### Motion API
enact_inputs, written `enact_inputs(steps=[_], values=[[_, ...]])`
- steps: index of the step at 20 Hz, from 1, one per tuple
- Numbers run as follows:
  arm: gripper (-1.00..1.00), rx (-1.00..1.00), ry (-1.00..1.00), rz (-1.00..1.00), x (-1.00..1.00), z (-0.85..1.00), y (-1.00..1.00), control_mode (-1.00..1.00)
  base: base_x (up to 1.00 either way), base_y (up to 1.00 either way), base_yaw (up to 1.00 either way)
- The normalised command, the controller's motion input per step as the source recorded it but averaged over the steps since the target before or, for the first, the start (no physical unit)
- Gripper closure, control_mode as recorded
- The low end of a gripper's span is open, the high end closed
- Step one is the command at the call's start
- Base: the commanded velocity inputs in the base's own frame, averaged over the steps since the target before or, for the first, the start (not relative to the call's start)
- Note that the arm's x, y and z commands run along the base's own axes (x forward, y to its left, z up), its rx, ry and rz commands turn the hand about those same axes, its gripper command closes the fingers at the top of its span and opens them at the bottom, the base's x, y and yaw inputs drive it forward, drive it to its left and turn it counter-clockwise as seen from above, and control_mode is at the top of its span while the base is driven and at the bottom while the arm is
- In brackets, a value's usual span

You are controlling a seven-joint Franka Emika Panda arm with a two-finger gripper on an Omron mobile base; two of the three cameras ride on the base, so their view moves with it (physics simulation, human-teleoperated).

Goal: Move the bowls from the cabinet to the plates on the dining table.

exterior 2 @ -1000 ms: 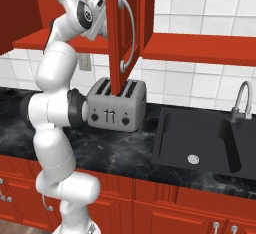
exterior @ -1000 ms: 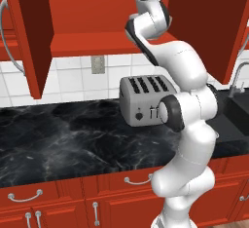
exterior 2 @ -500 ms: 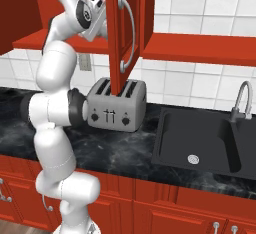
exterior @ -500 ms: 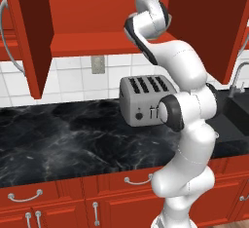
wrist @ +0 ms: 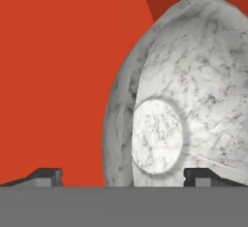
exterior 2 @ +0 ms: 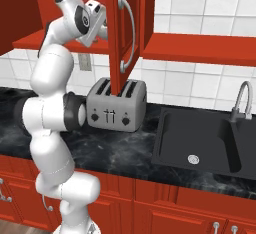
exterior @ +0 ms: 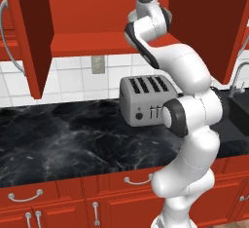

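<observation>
A mottled white-grey bowl (wrist: 193,90) is close in front of my hand, inside the red cabinet (exterior: 87,44), whose doors stand open. My gripper (wrist: 126,176) is open, and the bowl's near rim lies between its two fingertips (wrist: 46,175) without either touching it. From the base, my arm reaches up to the cabinet shelf, the hand (exterior 2: 95,20) passing behind the open door (exterior 2: 125,28). The plates and the dining table are out of view.
A silver toaster (exterior: 146,98) stands on the black marble counter (exterior: 58,139) right under the cabinet, beside my arm. A black sink (exterior 2: 200,138) with a faucet (exterior 2: 242,100) lies to the right. Red drawer fronts run below the counter.
</observation>
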Motion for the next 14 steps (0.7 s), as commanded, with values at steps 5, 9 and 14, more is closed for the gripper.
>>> enact_inputs(steps=[5, 9, 14], values=[[1.00, 0.00, 0.00, 0.04, 0.00, -0.23, 0.00, -1.00, 0.00, 0.00, 0.00], [1.00, 0.00, 0.00, 0.04, 0.00, -0.02, 0.00, -1.00, 0.00, 0.00, 0.00], [1.00, 0.00, 0.00, 0.06, -0.10, 0.18, 0.00, -1.00, 0.00, 0.00, 0.00]])
